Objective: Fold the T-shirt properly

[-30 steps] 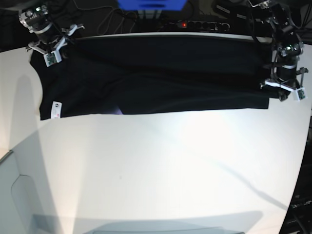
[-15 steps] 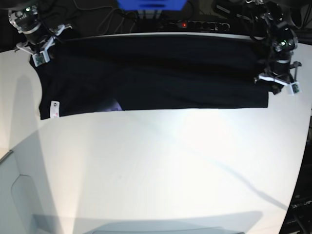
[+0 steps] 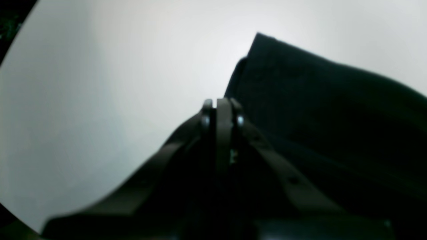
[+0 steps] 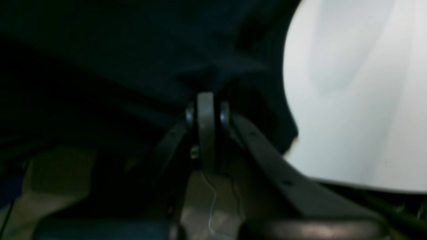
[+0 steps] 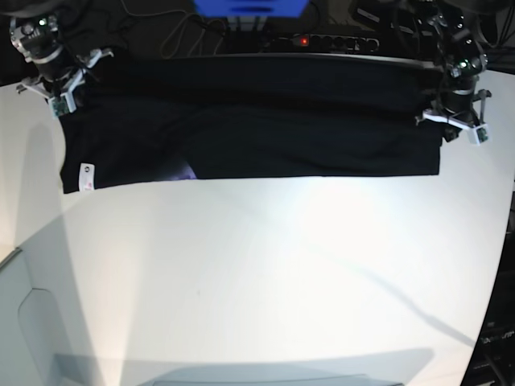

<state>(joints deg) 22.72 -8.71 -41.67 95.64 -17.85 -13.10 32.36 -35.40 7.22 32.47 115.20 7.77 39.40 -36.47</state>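
Note:
The black T-shirt [image 5: 257, 121] lies stretched in a wide band along the far edge of the white table [image 5: 265, 281]. Its small white tag [image 5: 84, 177] is at the near left corner, and a purple sliver of print [image 5: 187, 171] peeks out at the near edge. My left gripper [image 5: 452, 122] is shut on the shirt's right end; in the left wrist view the gripper [image 3: 222, 103] pinches the cloth edge [image 3: 317, 116]. My right gripper [image 5: 60, 90] is shut on the shirt's far left corner; in the right wrist view the cloth [image 4: 133, 50] bunches at the gripper [image 4: 206, 96].
A power strip with a red light [image 5: 304, 40], cables and a blue object [image 5: 249, 6] lie just behind the table's far edge. The table's curved left edge runs past a grey surface [image 5: 32, 338] at the lower left.
My left gripper has moved toward the far edge of the table and my right gripper toward the left edge, dragging the shirt with them. The shirt's near edge and tag have shifted away from the camera.

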